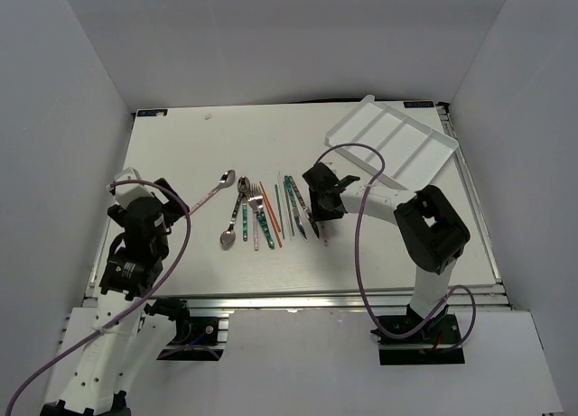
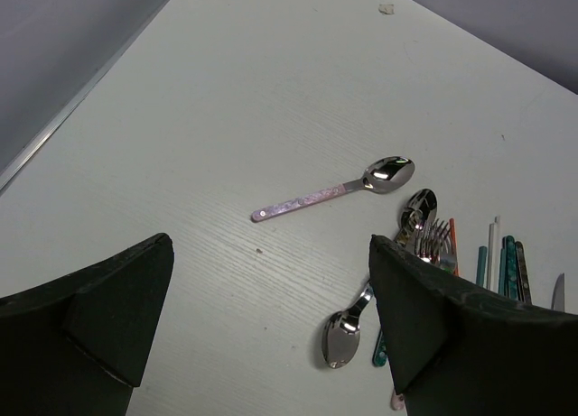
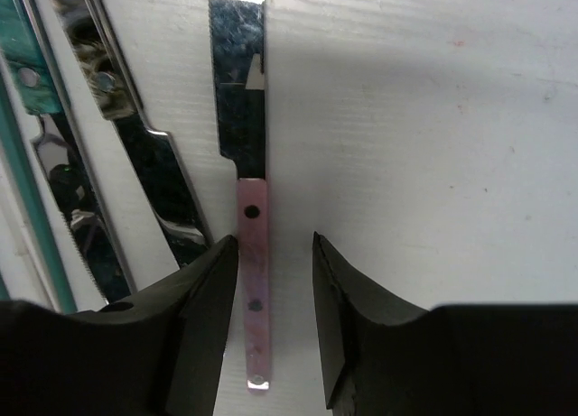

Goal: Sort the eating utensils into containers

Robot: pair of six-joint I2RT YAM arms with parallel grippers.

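Observation:
The eating utensils (image 1: 266,213) lie in a loose row mid-table: spoons, forks, knives and chopsticks. My right gripper (image 1: 321,216) is low over the row's right end. In the right wrist view it (image 3: 275,281) is open, and its fingers straddle the pink handle of a knife (image 3: 252,254) lying flat on the table. The left finger (image 3: 203,308) is against the handle and the right one stands apart. My left gripper (image 2: 271,317) is open and empty, left of the row. A pink-handled spoon (image 2: 334,192) lies ahead of it. The white tray (image 1: 393,141) is at the far right.
The tray lies flat, turned at an angle, one corner near the back wall. More knives with dark blades (image 3: 135,154) and a teal handle (image 3: 23,118) lie close on the left of the pink knife. A small spoon (image 2: 341,337) lies by my left gripper's right finger (image 2: 442,326).

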